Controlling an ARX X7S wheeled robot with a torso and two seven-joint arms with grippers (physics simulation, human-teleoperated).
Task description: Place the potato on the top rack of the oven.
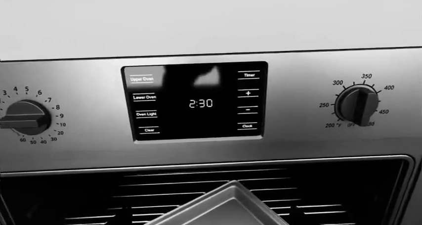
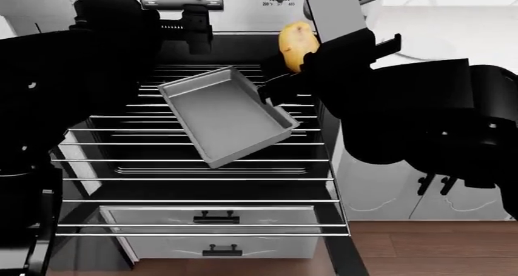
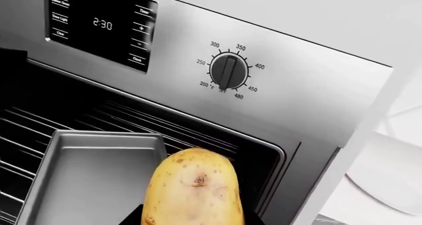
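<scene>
The oven (image 2: 242,27) cavity stands open, its pulled-out wire rack (image 2: 202,167) bare from 6 to 9 o'clock in the head view. A grey baking tray (image 2: 222,115) lies tilted across the rack's middle, blocking the centre. The right gripper (image 2: 301,59), clamped on the potato (image 2: 296,44), hangs at 1 o'clock of the tray, just above its far corner. The left arm (image 2: 73,94) crowds the 9 o'clock side.
</scene>
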